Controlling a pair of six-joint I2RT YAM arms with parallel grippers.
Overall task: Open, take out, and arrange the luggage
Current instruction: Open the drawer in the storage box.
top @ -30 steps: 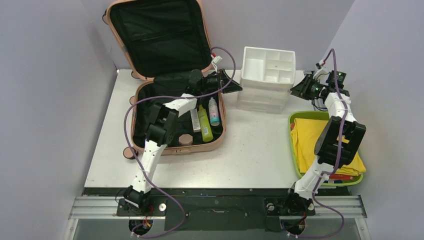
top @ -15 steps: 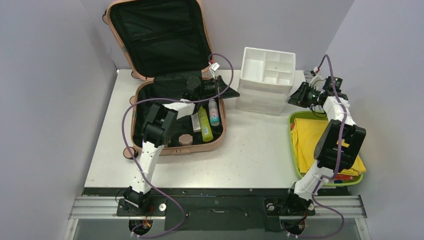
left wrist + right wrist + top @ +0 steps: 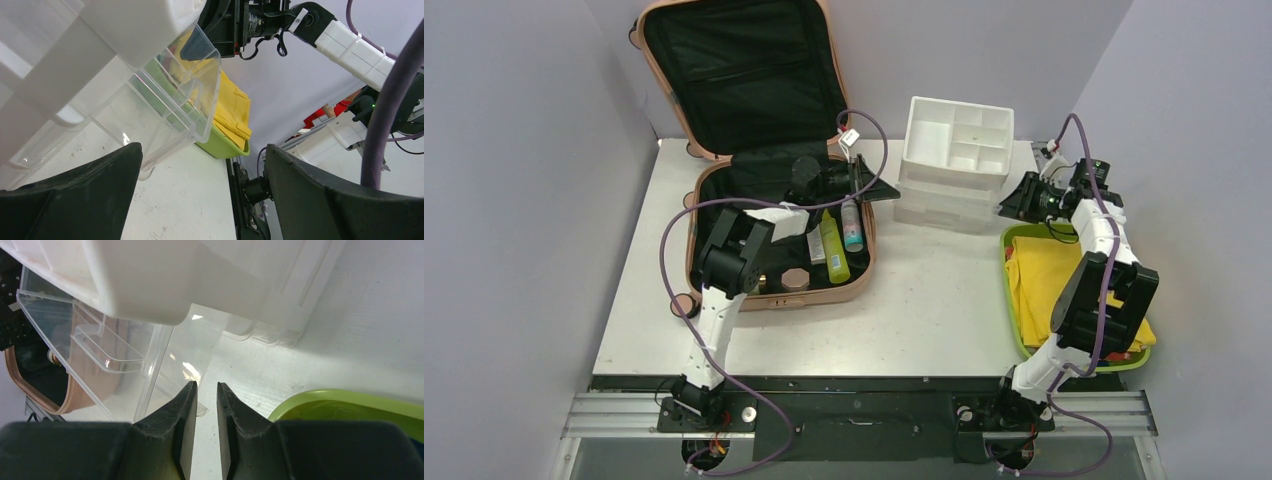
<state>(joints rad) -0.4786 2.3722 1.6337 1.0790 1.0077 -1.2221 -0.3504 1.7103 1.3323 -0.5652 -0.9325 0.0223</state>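
- From above, the luggage [image 3: 769, 190] sits open at the far left of the table [image 3: 924, 300]. Its lid stands against the back wall and its base lies flat, with a yellow-green bottle [image 3: 833, 245], a smaller bottle [image 3: 852, 222] and a round jar [image 3: 795, 279] inside.
- The left gripper [image 3: 879, 183] hangs over the right far corner of the luggage's base, pointing at the white organizer [image 3: 959, 140], which stands just right of the case.
- The right gripper [image 3: 1009, 207] is at the organizer's right side, above the far end of the lime-green tray [image 3: 1008, 300], which holds a yellow cloth [image 3: 1054, 280].
- From the left wrist, the left gripper [image 3: 202, 155] is spread wide with nothing between its dark fingers [image 3: 85, 200].
- Ahead of it a clear drawer [image 3: 170, 100] sticks out of the organizer [image 3: 125, 25], with the tray [image 3: 220, 145] and cloth [image 3: 232, 105] behind. The right arm [image 3: 350, 47] reaches to the drawer's top corner.
- From the right wrist, the right gripper [image 3: 206, 387] has its jaws nearly together, only a thin slit between them, at the edge of the clear drawer [image 3: 115, 355]. I cannot tell whether they pinch that edge.
- The organizer [image 3: 175, 275] fills the top, a tray rim [image 3: 340, 405] shows lower right, and the luggage's pink rim [image 3: 75, 397] shows through the plastic at left.
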